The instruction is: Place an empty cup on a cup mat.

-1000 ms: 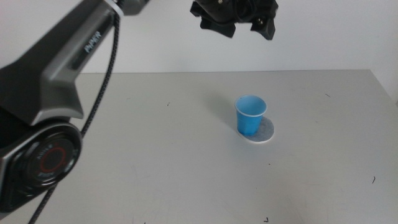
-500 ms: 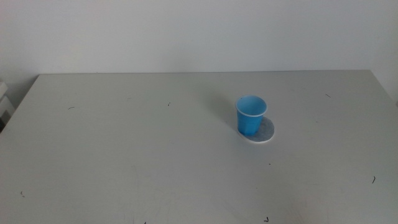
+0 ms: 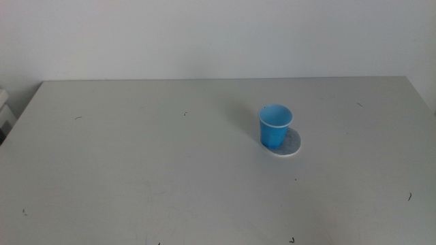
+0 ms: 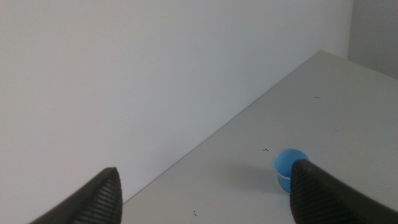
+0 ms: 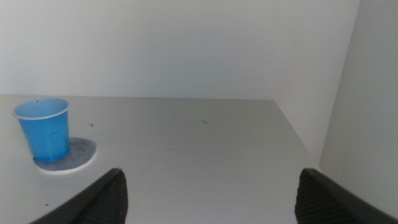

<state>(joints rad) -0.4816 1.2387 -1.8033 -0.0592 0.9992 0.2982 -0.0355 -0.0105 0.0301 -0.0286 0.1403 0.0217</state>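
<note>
The blue cup stands upright on the grey cup mat, on the mat's left part, right of the table's middle. Neither arm shows in the middle view. In the left wrist view the cup is far off, and my left gripper is open and empty, high above the table. In the right wrist view the cup stands on the mat. My right gripper is open and empty, away from the cup.
The grey table carries only small dark specks. A white wall runs behind its far edge. A pale object shows at the table's left edge.
The left arm, which filled the left of the middle view one second ago, has withdrawn out of that view. The cup and mat have not moved.
</note>
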